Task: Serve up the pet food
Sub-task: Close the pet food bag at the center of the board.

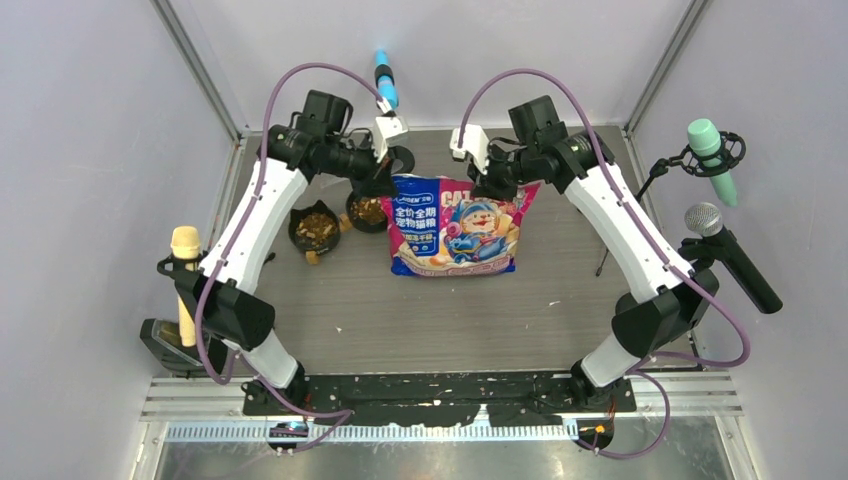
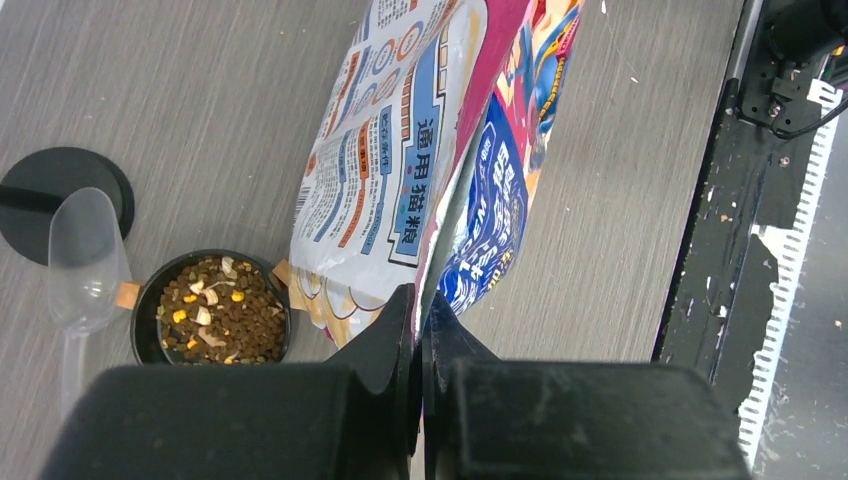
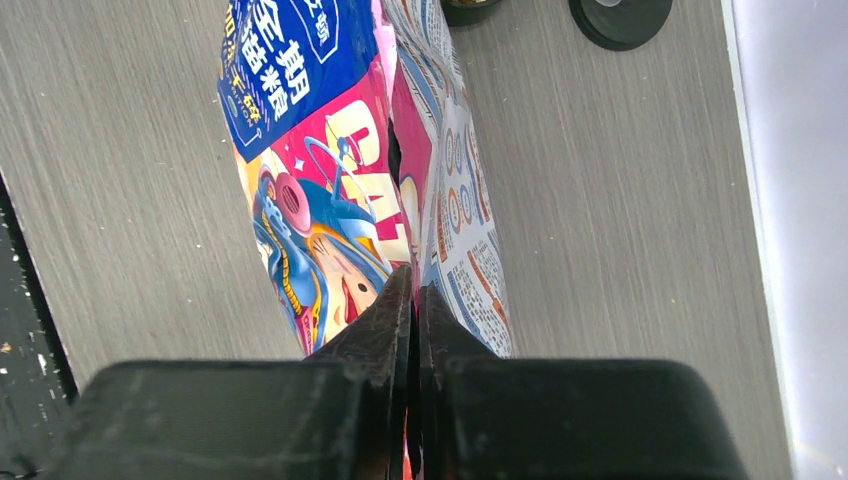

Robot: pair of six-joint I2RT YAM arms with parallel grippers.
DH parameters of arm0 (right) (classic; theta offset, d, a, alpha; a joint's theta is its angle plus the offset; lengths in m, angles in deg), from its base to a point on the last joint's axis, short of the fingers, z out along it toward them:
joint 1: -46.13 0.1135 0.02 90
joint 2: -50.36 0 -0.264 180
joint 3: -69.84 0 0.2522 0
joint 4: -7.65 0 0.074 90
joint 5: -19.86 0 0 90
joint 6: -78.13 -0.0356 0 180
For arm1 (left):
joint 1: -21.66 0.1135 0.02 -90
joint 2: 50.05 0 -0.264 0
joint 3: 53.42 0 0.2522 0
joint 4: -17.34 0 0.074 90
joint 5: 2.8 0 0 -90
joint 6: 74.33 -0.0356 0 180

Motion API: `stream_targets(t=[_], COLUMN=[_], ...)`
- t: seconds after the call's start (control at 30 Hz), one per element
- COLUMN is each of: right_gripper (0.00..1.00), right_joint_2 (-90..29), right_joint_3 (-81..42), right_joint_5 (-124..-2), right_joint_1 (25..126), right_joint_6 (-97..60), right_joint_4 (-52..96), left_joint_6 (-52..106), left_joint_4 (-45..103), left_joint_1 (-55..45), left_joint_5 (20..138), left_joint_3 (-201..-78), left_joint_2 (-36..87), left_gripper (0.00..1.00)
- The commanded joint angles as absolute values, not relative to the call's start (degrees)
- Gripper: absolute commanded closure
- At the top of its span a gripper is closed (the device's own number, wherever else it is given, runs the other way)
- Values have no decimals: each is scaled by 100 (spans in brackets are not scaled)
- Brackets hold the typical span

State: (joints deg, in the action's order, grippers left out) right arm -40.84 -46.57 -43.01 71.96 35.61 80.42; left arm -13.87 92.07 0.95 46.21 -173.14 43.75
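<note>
The pet food [image 2: 222,308], brown kibble with tan bits, fills a black bowl [image 2: 146,335] left of the printed bag [image 2: 400,170]. From above, a second black bowl [image 1: 314,228] holding kibble stands left of the first bowl [image 1: 368,210]. The pink, white and blue bag [image 1: 455,225] stands at the table's far middle. My left gripper [image 2: 420,300] is shut on the bag's top edge at its left corner [image 1: 395,183]. My right gripper [image 3: 414,285] is shut on the same edge near the middle.
A clear plastic scoop [image 2: 85,260] lies beside the filled bowl, next to a black round stand base [image 2: 65,195]. Microphones stand around the table: yellow [image 1: 185,245] left, blue [image 1: 385,80] at the back, green [image 1: 712,150] and grey [image 1: 705,220] right.
</note>
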Motion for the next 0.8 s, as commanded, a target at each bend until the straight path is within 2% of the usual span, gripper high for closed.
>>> stream_targets(t=[0.0,0.3,0.37,0.4,0.43,0.47,0.5,0.53,0.63,0.77], right_gripper=[95,95,95,91,77,69,57,54,43,41], right_joint_2=[-3463,-3628,-3618,-3629,-3643,-3677,-3693,-3725,-3793,-3867], right_joint_3=[-4876,-4943,-4873,-4875,-4943,-4989,-5087,-5123,-5304,-5293], right_joint_5=[-4089,-3944,-3978,-3994,-4042,-4065,-4058,-4015,-3542,-2774], right_joint_1=[7172,7213,7230,7249,7307,7383,7417,7476,7537,7564], right_joint_6=[3190,3594,3621,3570,3503,3343,3206,3159,3023,2401], right_joint_4=[7789,8132,7971,7948,7902,7874,7811,7784,7646,7042], left_joint_6=[-1713,-1999,-1721,-1601,-1505,-1383,-1267,-1203,-1121,-1247], left_joint_4=[9276,9832,9559,9453,9363,9257,9130,9024,8816,9018], left_joint_1=[223,223,223,223,223,223,223,223,226,223], left_joint_5=[4193,3717,3922,3996,4027,4038,4013,3932,3742,3649], left_joint_3=[-17894,-17741,-17552,-17503,-17499,-17513,-17526,-17530,-17508,-17471], left_joint_2=[4221,4098,4031,4012,4000,3988,3974,3953,3894,3926], left_gripper=[100,100,91,81,72,63,60,56,54,56])
